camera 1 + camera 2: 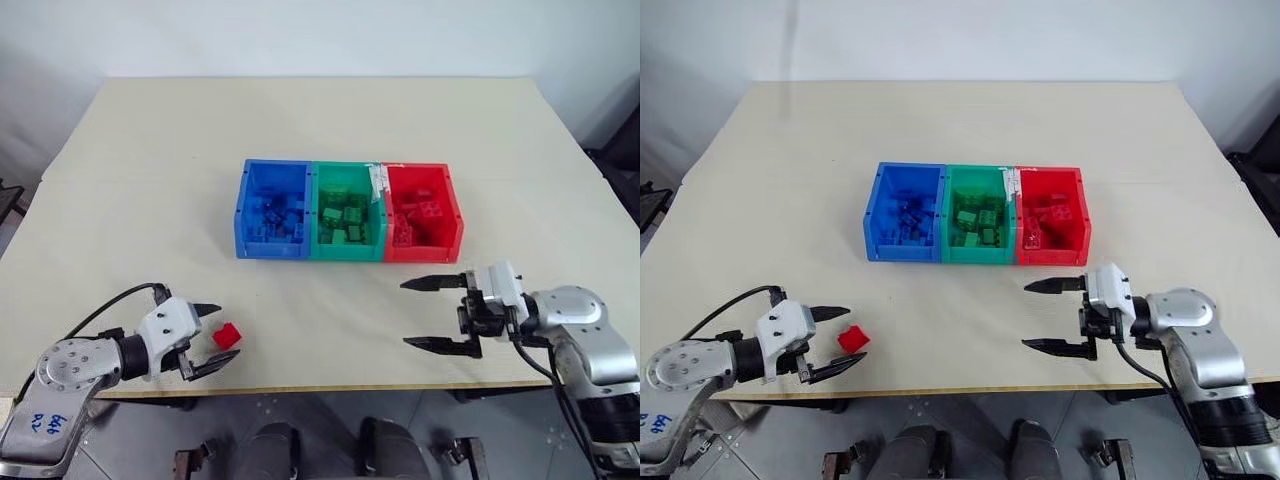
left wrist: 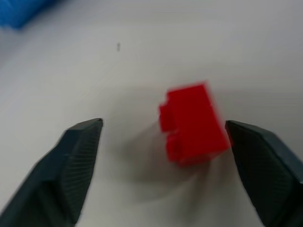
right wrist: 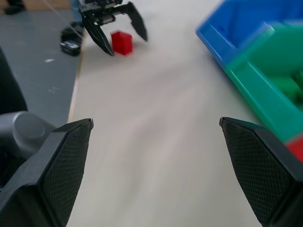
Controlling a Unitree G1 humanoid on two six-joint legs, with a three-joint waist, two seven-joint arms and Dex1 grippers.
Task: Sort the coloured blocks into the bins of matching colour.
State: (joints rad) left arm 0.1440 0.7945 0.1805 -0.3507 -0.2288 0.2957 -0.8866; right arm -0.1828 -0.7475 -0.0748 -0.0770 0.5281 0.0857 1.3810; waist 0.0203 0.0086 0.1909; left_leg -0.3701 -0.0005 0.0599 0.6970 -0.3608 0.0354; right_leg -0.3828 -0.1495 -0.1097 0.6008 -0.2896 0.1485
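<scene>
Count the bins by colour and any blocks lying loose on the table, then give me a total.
Blue bin: 1
Green bin: 1
Red bin: 1
Loose red block, between the open fingers of the left tool: 1
Total: 4

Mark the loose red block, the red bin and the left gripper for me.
red block (image 1: pixel 227 335), left eye view, top face.
red bin (image 1: pixel 421 254), left eye view, front wall.
left gripper (image 1: pixel 213 338), left eye view, between the fingertips.
</scene>
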